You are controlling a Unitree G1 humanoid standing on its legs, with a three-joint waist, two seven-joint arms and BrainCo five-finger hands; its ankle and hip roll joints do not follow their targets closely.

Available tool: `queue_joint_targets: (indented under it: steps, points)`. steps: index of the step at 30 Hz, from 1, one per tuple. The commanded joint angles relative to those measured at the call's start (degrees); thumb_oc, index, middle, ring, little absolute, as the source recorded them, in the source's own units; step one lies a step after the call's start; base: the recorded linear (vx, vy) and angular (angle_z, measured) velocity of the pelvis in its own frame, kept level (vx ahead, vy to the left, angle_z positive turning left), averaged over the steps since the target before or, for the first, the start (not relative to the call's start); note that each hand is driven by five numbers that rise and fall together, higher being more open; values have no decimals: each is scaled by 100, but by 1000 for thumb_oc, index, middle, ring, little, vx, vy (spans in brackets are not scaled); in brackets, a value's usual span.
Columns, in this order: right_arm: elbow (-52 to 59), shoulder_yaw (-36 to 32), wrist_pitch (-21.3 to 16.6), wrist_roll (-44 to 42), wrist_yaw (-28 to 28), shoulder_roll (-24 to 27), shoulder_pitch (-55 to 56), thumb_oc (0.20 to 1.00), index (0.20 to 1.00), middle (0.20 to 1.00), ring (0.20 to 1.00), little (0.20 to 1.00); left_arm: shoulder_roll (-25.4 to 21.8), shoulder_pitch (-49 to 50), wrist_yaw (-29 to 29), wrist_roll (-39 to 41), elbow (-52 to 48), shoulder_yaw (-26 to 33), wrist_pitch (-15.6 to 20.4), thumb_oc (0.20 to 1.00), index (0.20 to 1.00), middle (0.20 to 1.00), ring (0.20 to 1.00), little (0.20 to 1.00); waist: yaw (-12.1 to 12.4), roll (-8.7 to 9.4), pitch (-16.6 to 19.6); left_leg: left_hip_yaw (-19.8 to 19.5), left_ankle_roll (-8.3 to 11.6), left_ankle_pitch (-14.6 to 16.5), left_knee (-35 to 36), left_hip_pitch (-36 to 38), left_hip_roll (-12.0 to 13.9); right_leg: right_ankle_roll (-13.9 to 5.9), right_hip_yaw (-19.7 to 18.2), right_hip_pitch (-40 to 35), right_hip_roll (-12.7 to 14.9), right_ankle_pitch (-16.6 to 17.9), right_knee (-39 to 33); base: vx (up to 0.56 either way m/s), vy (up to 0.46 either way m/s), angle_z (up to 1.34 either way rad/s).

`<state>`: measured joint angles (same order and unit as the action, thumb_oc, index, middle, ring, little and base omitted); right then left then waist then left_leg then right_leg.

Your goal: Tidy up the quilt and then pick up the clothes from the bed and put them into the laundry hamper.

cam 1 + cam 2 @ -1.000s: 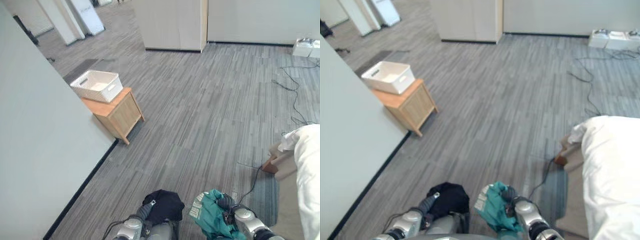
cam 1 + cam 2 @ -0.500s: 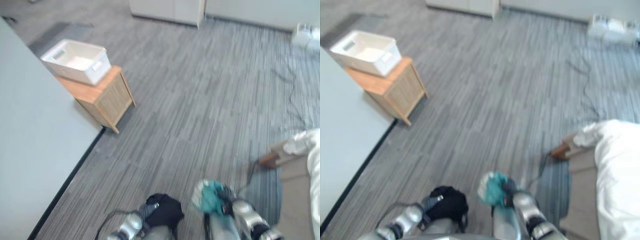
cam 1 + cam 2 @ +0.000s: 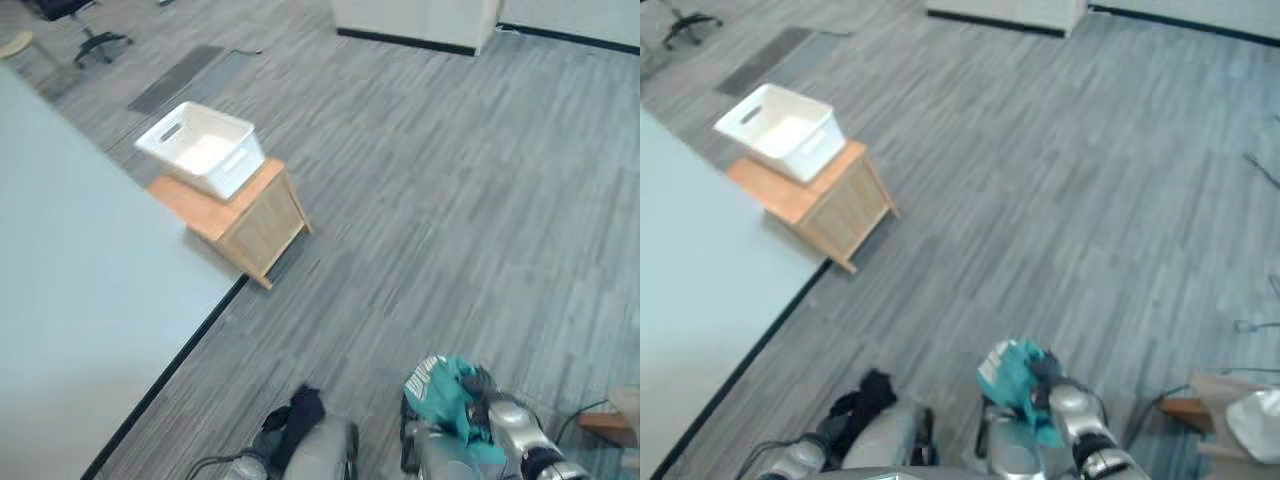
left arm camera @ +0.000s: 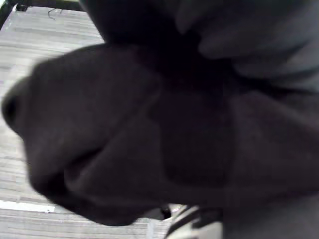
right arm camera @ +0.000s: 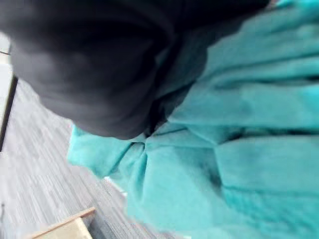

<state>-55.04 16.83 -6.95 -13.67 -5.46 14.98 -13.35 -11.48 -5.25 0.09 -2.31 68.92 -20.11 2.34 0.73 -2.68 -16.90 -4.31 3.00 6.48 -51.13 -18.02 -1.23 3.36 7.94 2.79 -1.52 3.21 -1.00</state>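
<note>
Clothes, two pieces: a teal garment point(image 3: 448, 390) bunched at the right hand point(image 3: 497, 415), 5 o'clock in the left eye view, and a black garment point(image 3: 300, 414) at 6 o'clock where the left arm comes in. One white hamper point(image 3: 203, 148) sits at 10 o'clock on one wooden cabinet point(image 3: 243, 216), against a pale wall point(image 3: 70, 300); grey striped floor point(image 3: 450, 180) between it and the clothes, well apart. A white label on the teal garment, print too small to read. Left hand cannot be made out under the black cloth.

Right eye view: same layout, a corner of white bedding point(image 3: 1255, 420) cut off at 4 o'clock. Right hand's fingers wrapped into the teal cloth.

Left wrist view: black cloth up close, fingers buried, grip cannot be told.

Right wrist view: teal folds pressed against the hand's dark cover point(image 5: 89, 64), floor strip behind.
</note>
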Motion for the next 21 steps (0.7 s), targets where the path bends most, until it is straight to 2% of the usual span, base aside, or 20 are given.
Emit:
queue_joint_targets:
  steps: [1, 2, 3, 4, 5, 6, 7, 8, 9, 10, 11, 12, 13, 14, 16, 17, 18, 19, 20, 21]
  points:
    - [261, 324, -287, -341, -156, -187, -314, 200, 200, 200, 200, 200, 770, -973, 766, 61, -170, -615, 190, 200, 200, 200, 200, 200, 370, 164, -267, -116, -225, -36, 1875, 462, -86, -509, -182, -766, 378, -783, -390, 518, 88, -103]
    - [211, 375, -281, -407, -110, -216, -279, 200, 200, 200, 200, 200, 846, -1093, 824, 35, -111, -682, 97, 200, 200, 200, 200, 200, 461, 171, -236, -190, -223, -55, 2738, 575, -62, -526, -255, -914, 324, -893, -400, 722, 132, -84]
    - [167, 451, -286, -496, -56, -240, -243, 200, 200, 200, 200, 200, 910, -1237, 910, -57, -46, -755, 35, 200, 200, 200, 200, 200, 495, 199, -163, -273, -190, -336, 3666, 652, -29, -550, -291, -1054, 244, -1018, -400, 528, 97, -66]
    - [112, 473, -301, -560, -32, -244, -184, 200, 200, 200, 200, 200, 950, -1329, 938, -135, -8, -811, -14, 200, 200, 200, 200, 200, 493, 208, -101, -143, -165, -659, 4285, 679, 54, -553, -253, -1192, 189, -1138, -400, 493, 81, -57]
    - [34, 471, -306, -669, -19, -250, -133, 200, 200, 200, 200, 200, 968, -1409, 937, -130, 17, -837, -39, 200, 200, 200, 200, 200, 484, 233, -62, 182, -171, -823, 4498, 594, 126, -528, -192, -1344, 127, -1238, -400, 462, 71, -66]
    - [-35, 537, -283, -663, 32, -280, -100, 200, 200, 200, 200, 200, 957, -1428, 879, -183, 30, -831, -61, 200, 200, 200, 200, 200, 514, 291, 24, 370, -241, -780, 4727, 687, 141, -534, -243, -1459, 79, -1319, -400, 316, 52, -57]
    - [-36, 538, -285, -664, 32, -282, -99, 200, 200, 200, 200, 200, 955, -1427, 878, -184, 29, -831, -61, 200, 200, 200, 200, 200, 525, 299, 16, 384, -243, -782, 4742, 708, 138, -537, -254, -1470, 88, -1324, -400, 326, 58, -51]
    - [-73, 556, -271, -654, 30, -346, -52, 200, 200, 200, 200, 200, 945, -1439, 858, -193, 69, -866, -95, 200, 200, 200, 200, 200, 525, 386, 65, 468, -309, -805, 4737, 776, 88, -536, -234, -1524, 104, -1322, -288, 294, 65, -43]
    - [-74, 617, -236, -621, 48, -406, -46, 200, 200, 200, 200, 200, 907, -1468, 869, -200, 71, -855, -104, 200, 200, 200, 200, 200, 583, 483, 125, 444, -388, -772, 4714, 848, 1, -595, -266, -1445, 112, -1348, 122, 465, 148, -52]
    - [-101, 574, -219, -619, 66, -456, -116, 200, 200, 200, 200, 200, 885, -1542, 823, -346, 111, -933, -127, 200, 200, 200, 200, 200, 550, 502, 65, 495, -461, -639, 4746, 1105, -20, -1041, -81, -949, 184, -1338, 1343, 358, 191, -50]
    - [-113, 554, -197, -677, 88, -505, -189, 200, 200, 200, 200, 200, 875, -1618, 827, -407, 121, -974, -144, 200, 200, 200, 200, 200, 483, 422, -35, 530, -516, -575, 4753, 1263, 6, -1305, 50, -452, 373, -1094, 2119, 256, 202, -63]
    - [-101, 519, -183, -768, 113, -531, -211, 200, 200, 200, 200, 200, 839, -1656, 849, -435, 140, -1010, -165, 200, 200, 200, 200, 200, 398, 324, -88, 529, -539, -553, 4859, 1425, 70, -1429, 212, -120, 501, -872, 2620, 80, 119, -42]
    - [-101, 519, -182, -769, 113, -531, -212, 200, 200, 200, 200, 200, 839, -1658, 849, -435, 141, -1009, -165, 200, 200, 200, 200, 200, 396, 336, -95, 531, -543, -556, 4863, 1431, 54, -1433, 209, -107, 520, -895, 2658, 150, 144, -24]
    - [-31, 469, -202, -880, 107, -537, -267, 200, 200, 200, 200, 200, 812, -1727, 872, -452, 142, -1048, -184, 200, 200, 200, 200, 200, 244, 197, -198, 426, -564, -535, 5038, 1698, 102, -1405, 252, 299, 485, -820, 3058, 183, 124, 21]
    - [82, 469, -246, -952, 91, -526, -316, 200, 200, 200, 200, 200, 819, -1723, 918, -403, 134, -1024, -158, 200, 200, 200, 200, 200, 119, 152, -251, 393, -582, -478, 5211, 1922, 53, -1275, 261, 448, 386, -941, 2602, 206, 89, 69]
    - [83, 470, -246, -952, 91, -526, -315, 200, 200, 200, 200, 200, 819, -1722, 918, -403, 134, -1023, -157, 200, 200, 200, 200, 200, 113, 150, -263, 388, -581, -476, 5217, 1941, 54, -1275, 266, 429, 385, -946, 2599, 235, -4, 97]
    - [135, 444, -279, -983, 53, -514, -326, 200, 200, 200, 200, 200, 821, -1703, 919, -421, 172, -993, -152, 200, 200, 200, 200, 200, 73, 155, -213, 440, -574, -400, 5297, 2021, 26, -1135, 328, 347, 446, -998, 1929, 159, -16, 71]
    - [135, 445, -279, -983, 53, -513, -324, 200, 200, 200, 200, 200, 821, -1702, 920, -421, 172, -992, -151, 200, 200, 200, 200, 200, 69, 151, -223, 436, -572, -399, 5302, 2037, 30, -1134, 334, 326, 440, -995, 1915, 305, -53, 68]
    - [129, 379, -298, -1052, 10, -490, -325, 200, 200, 200, 200, 200, 826, -1675, 920, -463, 264, -961, -174, 200, 200, 200, 200, 200, 28, 135, -147, 366, -562, -316, 5358, 2151, 9, -1074, 109, 474, 456, -892, 1443, 216, -65, 39]
    - [158, 334, -292, -1093, 9, -456, -315, 200, 200, 200, 200, 200, 827, -1661, 929, -491, 317, -943, -196, 200, 200, 200, 200, 200, -27, 125, -150, 316, -561, -257, 5324, 2192, 9, -1104, -127, 578, 484, -777, 1248, 291, -100, 39]
